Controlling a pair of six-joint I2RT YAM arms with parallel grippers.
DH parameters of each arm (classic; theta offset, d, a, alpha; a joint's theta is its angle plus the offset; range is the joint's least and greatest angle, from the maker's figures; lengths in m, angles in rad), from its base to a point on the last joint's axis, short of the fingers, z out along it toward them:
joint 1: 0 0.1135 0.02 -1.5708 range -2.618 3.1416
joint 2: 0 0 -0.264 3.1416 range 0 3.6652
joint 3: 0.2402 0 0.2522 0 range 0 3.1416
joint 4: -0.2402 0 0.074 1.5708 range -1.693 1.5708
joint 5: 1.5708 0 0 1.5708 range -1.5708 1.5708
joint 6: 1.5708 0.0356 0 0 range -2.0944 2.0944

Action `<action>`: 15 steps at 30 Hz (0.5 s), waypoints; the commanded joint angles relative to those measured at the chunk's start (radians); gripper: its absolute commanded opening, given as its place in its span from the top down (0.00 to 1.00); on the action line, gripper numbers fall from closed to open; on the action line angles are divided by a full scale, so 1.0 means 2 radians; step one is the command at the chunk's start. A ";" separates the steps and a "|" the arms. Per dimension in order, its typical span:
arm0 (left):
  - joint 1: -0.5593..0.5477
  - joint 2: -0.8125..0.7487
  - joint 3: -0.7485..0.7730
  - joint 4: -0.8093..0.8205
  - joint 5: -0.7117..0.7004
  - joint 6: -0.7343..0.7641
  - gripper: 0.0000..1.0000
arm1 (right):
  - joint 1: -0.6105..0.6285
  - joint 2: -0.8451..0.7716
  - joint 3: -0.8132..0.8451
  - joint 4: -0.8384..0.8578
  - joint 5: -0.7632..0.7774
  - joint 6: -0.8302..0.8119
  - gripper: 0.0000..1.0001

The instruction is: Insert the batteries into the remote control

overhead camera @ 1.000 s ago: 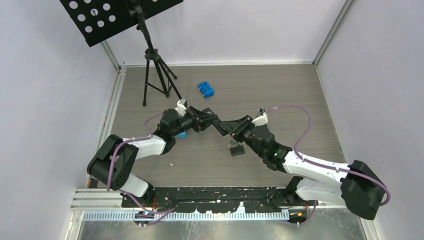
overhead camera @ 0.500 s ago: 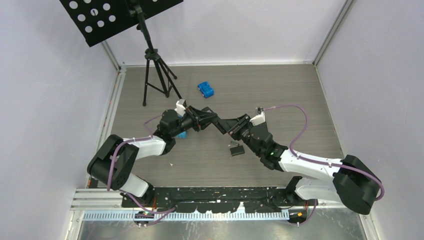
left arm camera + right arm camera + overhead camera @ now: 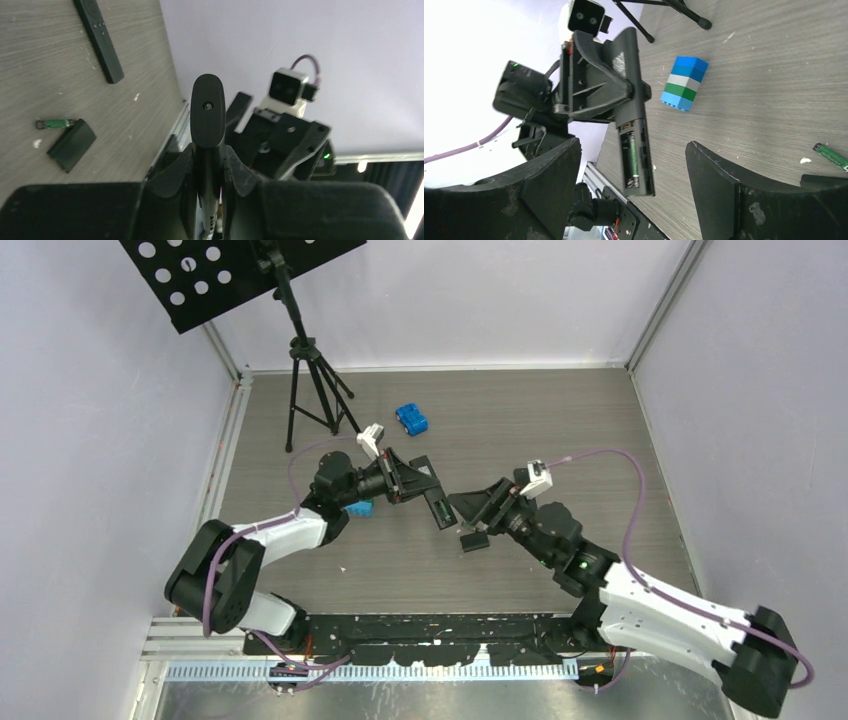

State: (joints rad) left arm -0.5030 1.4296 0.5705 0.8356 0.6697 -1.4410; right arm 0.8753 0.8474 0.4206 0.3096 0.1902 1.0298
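Off the remote, right jaws now wide, withdrawn.

Remote control — green battery in its recess

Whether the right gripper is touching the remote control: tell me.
Apart. The right wrist view shows the right gripper open, its fingers either side of the remote control with a clear gap on each side.

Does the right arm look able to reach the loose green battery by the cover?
Likely yes: the right gripper is open and empty, and the green battery lies uncovered on the table nearby.
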 commanded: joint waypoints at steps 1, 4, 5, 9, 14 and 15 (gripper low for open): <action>0.008 -0.047 0.027 -0.085 0.065 0.176 1.00 | 0.002 -0.081 0.028 -0.102 0.002 -0.090 0.18; 0.008 -0.087 0.038 -0.154 0.070 0.249 1.00 | 0.000 -0.091 0.066 -0.212 0.052 -0.110 0.19; 0.008 -0.103 0.042 -0.180 0.070 0.273 1.00 | -0.002 -0.083 0.084 -0.251 0.068 -0.114 0.21; 0.008 -0.152 0.055 -0.240 0.087 0.330 1.00 | -0.005 -0.007 0.155 -0.370 0.098 -0.135 0.30; 0.008 -0.198 0.059 -0.286 0.091 0.370 1.00 | -0.009 0.115 0.206 -0.422 0.111 -0.152 0.44; 0.008 -0.205 0.059 -0.299 0.083 0.376 1.00 | -0.010 0.136 0.213 -0.420 0.106 -0.160 0.45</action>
State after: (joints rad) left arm -0.4908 1.0786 0.6552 0.3534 0.8219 -0.8131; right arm 0.8627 0.9844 0.7944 -0.3912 0.3599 0.7826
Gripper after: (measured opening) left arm 0.184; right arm 0.574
